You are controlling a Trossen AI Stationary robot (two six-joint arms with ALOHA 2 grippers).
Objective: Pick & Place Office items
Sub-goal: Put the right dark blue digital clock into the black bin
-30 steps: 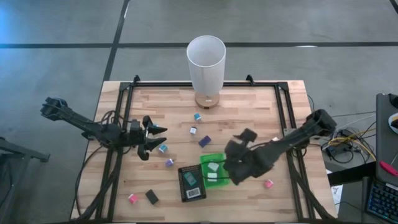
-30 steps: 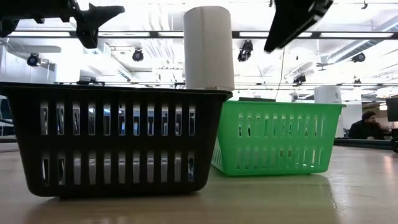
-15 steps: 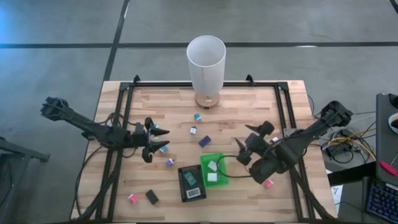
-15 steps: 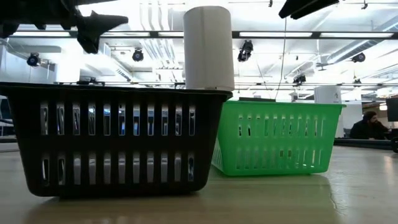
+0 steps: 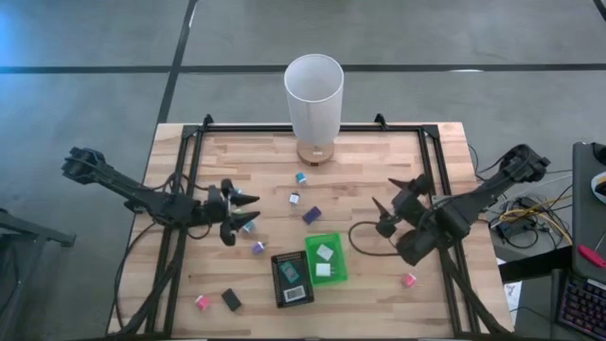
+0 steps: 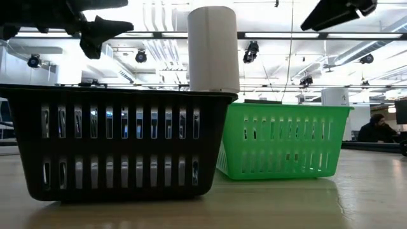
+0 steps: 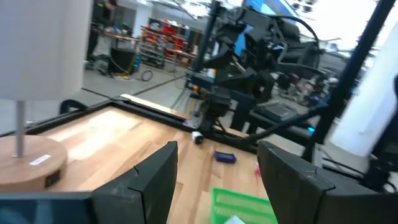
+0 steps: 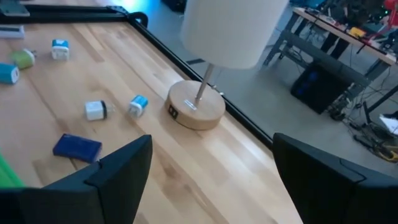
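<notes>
Office items (image 5: 311,215) scattered near green tray (image 5: 333,247): tiny, light, rigid, skittish; pinch across flat sides. Left gripper (image 5: 244,215), right gripper (image 5: 390,205): jaws spread, empty.

The dark left arm's two-finger gripper (image 5: 242,214) reaches in from nine o'clock, fingers spread apart and pointing toward three o'clock. The dark right arm's two-finger gripper (image 5: 390,197) (also wide open) hangs raised at four o'clock, fingers aimed toward ten o'clock.
</notes>
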